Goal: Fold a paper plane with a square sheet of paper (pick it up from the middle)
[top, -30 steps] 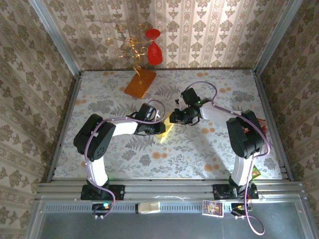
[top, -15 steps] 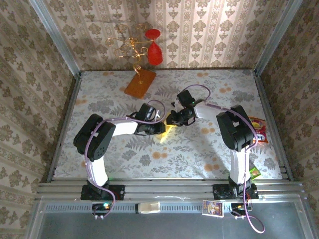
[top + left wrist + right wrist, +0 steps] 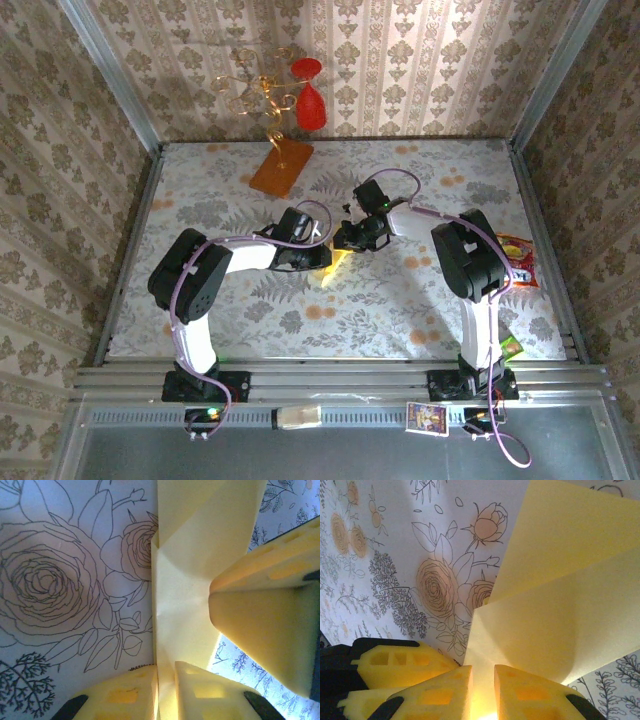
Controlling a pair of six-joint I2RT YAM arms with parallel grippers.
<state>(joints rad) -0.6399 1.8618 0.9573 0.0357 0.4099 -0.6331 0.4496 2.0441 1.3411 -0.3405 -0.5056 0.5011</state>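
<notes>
Pale-yellow sheet of paper [image 3: 555, 615] is sitting near the middle of the table [image 3: 400, 300], between the two arms, and it is already showing creases and overlapping flaps; the left gripper [image 3: 166, 669] is pinching one edge of it between partly open jaws, probably to anchor the sheet so that it is not sliding on the table; the right gripper [image 3: 483, 672] is clamping another part of the same sheet, with the paper running into the narrow gap of its jaws, and it is standing just beside the left one; I am judging that the grips are sitting so close because a fold needs one side holding and the other turning a flap; whether the sheet is resting on the table or hanging above it, I cannot tell.
</notes>
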